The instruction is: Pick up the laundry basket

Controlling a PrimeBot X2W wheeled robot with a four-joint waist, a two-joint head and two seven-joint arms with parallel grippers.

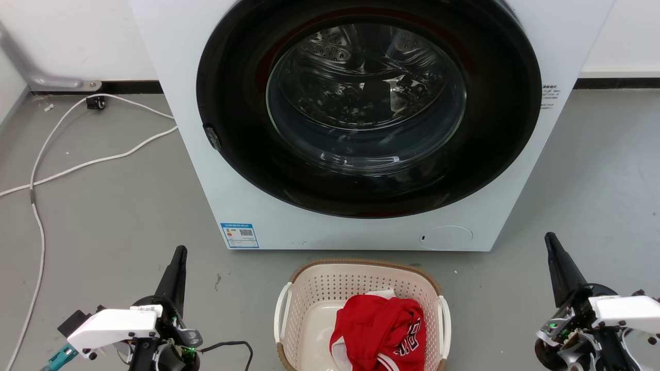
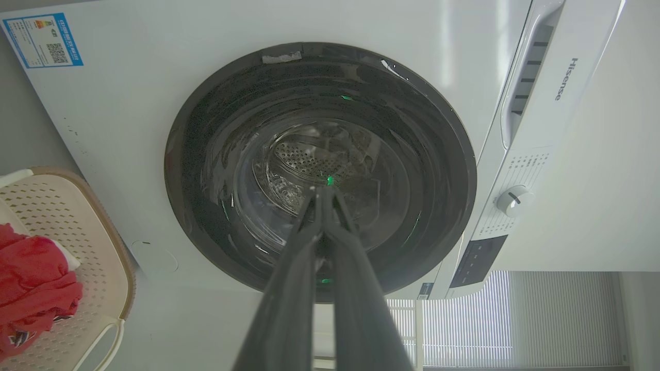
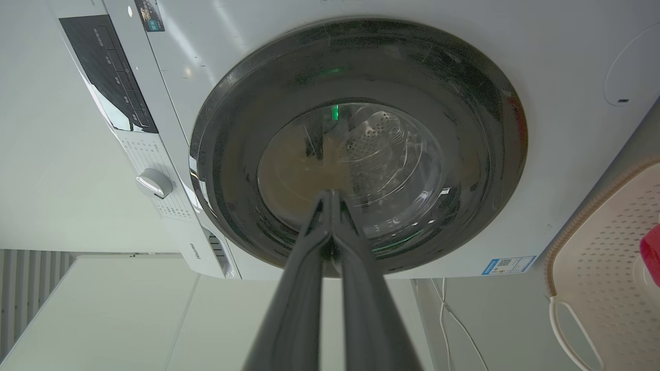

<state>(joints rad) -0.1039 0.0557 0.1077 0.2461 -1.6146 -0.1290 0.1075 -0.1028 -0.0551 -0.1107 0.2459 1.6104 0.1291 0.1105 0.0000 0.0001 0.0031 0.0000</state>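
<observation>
Left gripper and right gripper, both pinched shut, empty, flank basket; floor between. Basket's far rim near washer.

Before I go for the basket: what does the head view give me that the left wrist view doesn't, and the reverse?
Head view: the right gripper, fingers closed, and white cables on the floor. Left wrist view: the white control dial and slatted window blinds. Both: the round dark door of the white washing machine, the cream perforated plastic laundry basket holding a red garment, and the left gripper, fingers closed.
</observation>
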